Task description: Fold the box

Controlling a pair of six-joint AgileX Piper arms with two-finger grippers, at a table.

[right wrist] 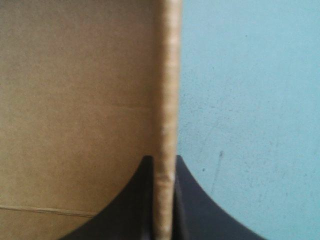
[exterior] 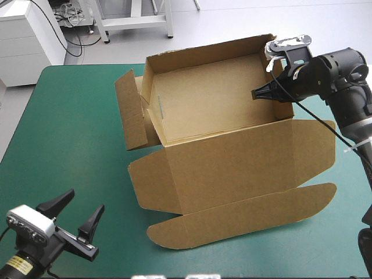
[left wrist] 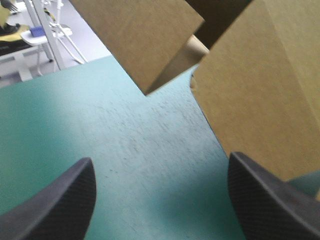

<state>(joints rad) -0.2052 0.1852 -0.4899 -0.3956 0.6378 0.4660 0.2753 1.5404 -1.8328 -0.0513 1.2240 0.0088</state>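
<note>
A half-formed brown box (exterior: 232, 157) sits at the middle of a table with a teal-green cover (exterior: 70, 133). Its tray stands toward the far edge with walls raised, and its lid (exterior: 244, 160) slopes down toward the near edge. A long tuck flap with rounded ends (exterior: 244, 216) extends from the lid's near side. At the tray's left end a side flap (exterior: 131, 110) stands splayed outward, not tucked in.

The right gripper (exterior: 260, 93) reaches in from the table's right side and pinches the tray's right wall (right wrist: 167, 75) nearer its near corner. Its two black fingers are all but closed, one inside the tray and one outside, with the board's top edge running between them. In the right wrist view the tray's inner floor lies to one side of that wall and the bare cover to the other.

The left gripper (exterior: 86, 200) hovers over the table's near left corner, well apart from the box. Its fingers (left wrist: 55, 200) are spread wide and hold nothing. Ahead of it the left wrist view shows bare cover, then a corner of the lid and the tilted side flap beyond.
</note>
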